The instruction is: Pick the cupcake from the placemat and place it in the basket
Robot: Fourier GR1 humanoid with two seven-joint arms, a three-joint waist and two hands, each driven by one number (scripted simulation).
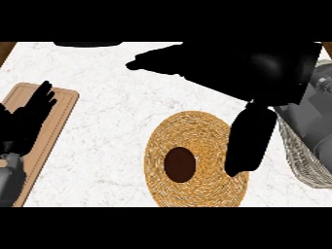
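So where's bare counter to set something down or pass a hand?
Bare counter lies between the cutting board and the placemat, and beyond the placemat, far left. Crowded at right: the right hand hangs between the cupcake and the basket. The left hand rests over the board.

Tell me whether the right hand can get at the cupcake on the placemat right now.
Probably yes. The right hand hovers open above the right side of the placemat. The cupcake sits uncovered at its middle, and nothing stands between them.
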